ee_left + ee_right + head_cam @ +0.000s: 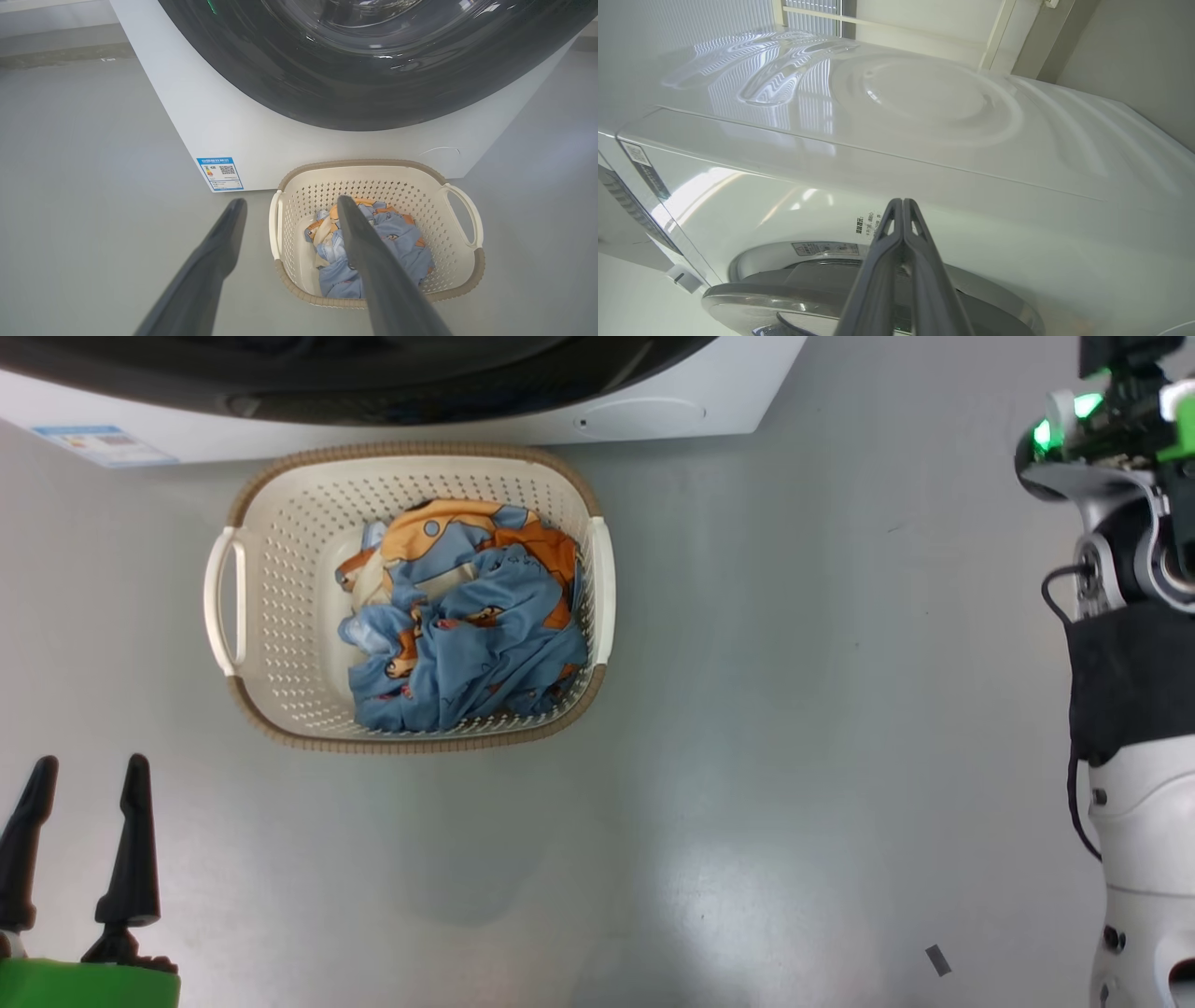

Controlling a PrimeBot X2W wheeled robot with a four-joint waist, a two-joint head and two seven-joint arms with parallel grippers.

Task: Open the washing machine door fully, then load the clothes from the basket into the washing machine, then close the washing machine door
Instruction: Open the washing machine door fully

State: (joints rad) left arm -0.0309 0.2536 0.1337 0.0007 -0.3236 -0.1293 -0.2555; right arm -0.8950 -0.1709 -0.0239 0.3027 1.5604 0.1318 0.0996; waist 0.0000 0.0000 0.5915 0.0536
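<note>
The cream basket [280, 569] with a brown rim stands on the floor just in front of the washing machine [709, 392]. Blue and orange clothes [476, 644] lie crumpled in its right half. The glossy black washing machine door [373, 79] lies against the white front. My left gripper [91, 765] hangs open and empty at the lower left, short of the basket. In the left wrist view the left gripper [290, 201] points at the basket [460, 266] and clothes [402, 245]. My right gripper [902, 203] is shut on nothing, raised before the washing machine's [924, 163] upper front, above the door's [817, 277] grey ring.
My right arm [1144, 859] rises along the right edge of the head view. Smooth grey floor [794, 709] spreads right of the basket, with a small dark scrap [937, 959] on it. A blue label [219, 173] and a round cap [644, 418] mark the machine's lower front.
</note>
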